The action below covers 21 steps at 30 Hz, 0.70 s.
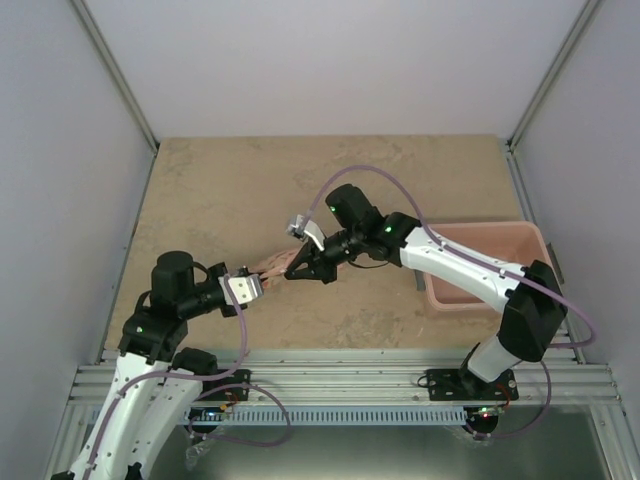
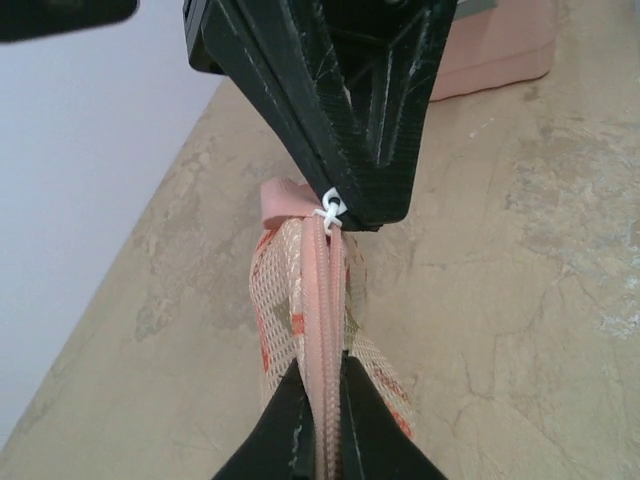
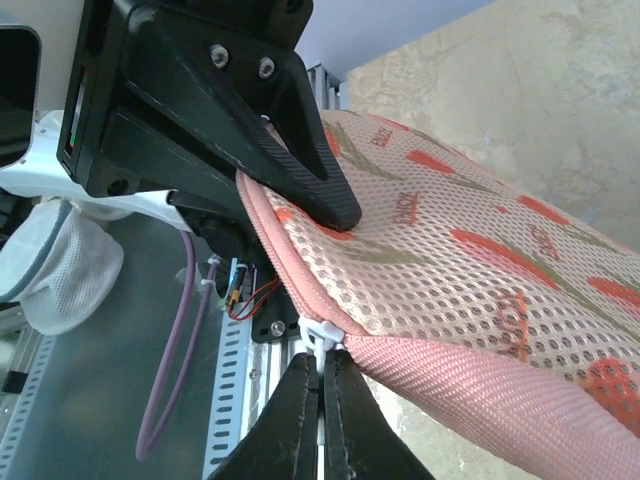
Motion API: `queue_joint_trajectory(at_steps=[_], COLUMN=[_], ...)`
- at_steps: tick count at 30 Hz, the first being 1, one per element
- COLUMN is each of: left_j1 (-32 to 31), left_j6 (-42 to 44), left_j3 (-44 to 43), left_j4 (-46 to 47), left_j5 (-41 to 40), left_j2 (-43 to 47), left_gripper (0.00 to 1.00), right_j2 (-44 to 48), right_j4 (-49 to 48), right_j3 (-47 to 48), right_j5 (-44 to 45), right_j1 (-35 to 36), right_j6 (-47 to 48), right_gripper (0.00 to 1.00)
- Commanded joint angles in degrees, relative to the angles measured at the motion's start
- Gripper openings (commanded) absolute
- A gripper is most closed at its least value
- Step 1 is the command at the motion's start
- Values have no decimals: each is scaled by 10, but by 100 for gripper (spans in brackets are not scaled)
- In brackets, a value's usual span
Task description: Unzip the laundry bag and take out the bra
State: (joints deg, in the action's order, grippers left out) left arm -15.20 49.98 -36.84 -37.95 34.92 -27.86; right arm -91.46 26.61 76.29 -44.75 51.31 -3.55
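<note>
The bag [image 3: 450,250] hangs on edge over the table [image 1: 230,190], just left of centre in the top view, stretched between the two hands. The left gripper [image 2: 322,365] is clamped shut on the pink zip rim [image 2: 325,300] at the bottom of its own view. The right gripper [image 3: 320,358] is pinched shut on the small white zip pull [image 3: 318,332]. The zip looks closed along the stretch that shows, and the bra is not in sight, presumably inside.

The likeliest failure is the pull slipping out. It is a tiny tab held only at the fingertips, so a tug at an angle to the zip line could pop it free. The slider would then stay put while the arm travels on.

The left hold is a risk too. It grips only a thin fold of rim and mesh, so a hard pull could drag the fabric out, and the bag would drop or swing.

If the rim goes slack between the hands, mesh could bunch under the slider and jam it, more so where the rim curves.

The grippers sit near each other, so a wrong path might knock them together. The tub [image 1: 470,300] at the right of the top view stands well apart.
</note>
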Motion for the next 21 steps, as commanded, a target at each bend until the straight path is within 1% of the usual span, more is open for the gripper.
queue_joint_trajectory(at_steps=[1,5,10,13,16,18,21], left_j1=[5,5,5,5,5,5,5], left_j6=[29,19,9,-8,-36,-49,-54], left_j3=[-6,-5,-3,-3,0,1,4], left_j4=[-22,-18,-10,-3,0,-1,-10], left_j5=[-20,-2,6,11,27,43,56], left_j2=[21,25,27,27,24,23,24], left_gripper=[0,0,0,0,0,0,0], right_j2=[23,39,53,48,38,33,33], right_j4=[44,45,14,-5,-14,-23,-48], right_j3=[-38,-73,-92,-84,-61,-42,-33], right_j5=[-2,7,-17,-7,15,49,124], right_j1=[-65,-110,-116,-100,-60,-29,-6], right_j6=[12,14,0,-15,-17,-16,-5], right_gripper=[0,1,1,1,1,0,0])
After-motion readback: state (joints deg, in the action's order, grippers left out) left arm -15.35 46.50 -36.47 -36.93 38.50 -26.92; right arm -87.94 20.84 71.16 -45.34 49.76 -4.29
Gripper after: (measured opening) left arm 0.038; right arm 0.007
